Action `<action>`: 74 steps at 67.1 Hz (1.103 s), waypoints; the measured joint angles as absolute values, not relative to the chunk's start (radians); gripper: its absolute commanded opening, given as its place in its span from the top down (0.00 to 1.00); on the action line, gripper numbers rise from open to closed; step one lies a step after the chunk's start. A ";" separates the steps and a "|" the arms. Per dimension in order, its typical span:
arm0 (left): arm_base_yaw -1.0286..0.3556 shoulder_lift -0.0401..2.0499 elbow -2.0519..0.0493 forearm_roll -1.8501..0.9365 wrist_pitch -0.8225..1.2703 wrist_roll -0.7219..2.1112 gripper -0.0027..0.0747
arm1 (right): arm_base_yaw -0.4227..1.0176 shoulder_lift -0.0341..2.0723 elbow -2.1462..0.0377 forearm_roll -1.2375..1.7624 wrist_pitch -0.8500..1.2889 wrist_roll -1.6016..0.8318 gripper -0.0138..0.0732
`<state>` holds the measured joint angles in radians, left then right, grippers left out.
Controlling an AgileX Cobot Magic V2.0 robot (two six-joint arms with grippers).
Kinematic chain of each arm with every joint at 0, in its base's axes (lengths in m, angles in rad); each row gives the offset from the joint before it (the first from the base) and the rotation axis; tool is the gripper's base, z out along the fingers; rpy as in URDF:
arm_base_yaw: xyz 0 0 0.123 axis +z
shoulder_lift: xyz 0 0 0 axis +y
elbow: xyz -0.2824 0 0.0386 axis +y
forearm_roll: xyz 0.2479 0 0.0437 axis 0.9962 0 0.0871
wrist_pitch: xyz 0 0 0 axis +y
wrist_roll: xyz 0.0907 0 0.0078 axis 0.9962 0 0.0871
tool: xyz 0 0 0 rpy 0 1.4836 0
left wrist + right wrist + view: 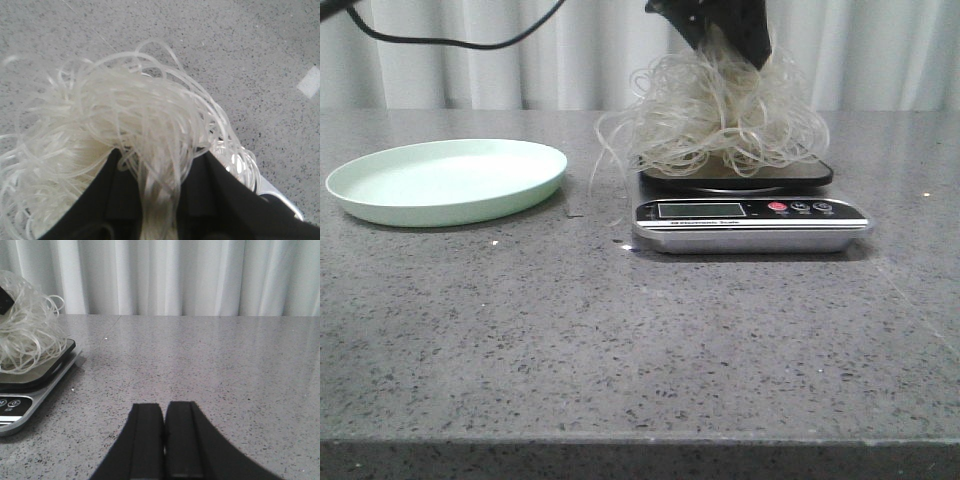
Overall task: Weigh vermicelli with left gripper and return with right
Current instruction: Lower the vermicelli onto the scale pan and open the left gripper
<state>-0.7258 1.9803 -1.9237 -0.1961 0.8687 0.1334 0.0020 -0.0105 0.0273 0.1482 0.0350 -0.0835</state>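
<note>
The left gripper (725, 35) is hanging over the kitchen scale (748, 210), its black fingers (120, 195) pinching a bunch of the vermicelli (715, 120) between them, with strands running up through the narrow gap. Directly beneath this gripper the whitish tangle is resting on the scale's dark weighing platform (815, 172), spreading wider than the platform on the side toward the pale green plate (445, 180), where loose loops are drooping over the edge. The plate is sitting well apart from the gripper on the grey speckled table (640, 340). The right gripper (164, 440) is hovering low over bare tabletop, its two fingers pressed together and gripping nothing, with the scale and the vermicelli off to one side, well clear of it.
</note>
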 measured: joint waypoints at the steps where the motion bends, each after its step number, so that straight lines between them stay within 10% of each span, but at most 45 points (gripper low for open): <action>1: -0.726 1.980 -1.924 -0.196 0.869 0.133 0.78 | 0.002 -0.011 0.027 0.148 0.035 -0.083 0.67; 43: -0.726 2.017 -1.926 -0.210 0.864 0.133 0.75 | 0.002 -0.011 0.027 0.148 0.035 -0.083 0.67; 74: -0.726 2.017 -1.926 -0.203 0.902 0.133 0.24 | 0.002 -0.011 0.027 0.148 0.035 -0.083 0.67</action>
<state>-0.7258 2.0171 -1.9259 -0.2029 0.9021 0.1334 0.0020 -0.0105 0.0273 0.1482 0.0350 -0.0835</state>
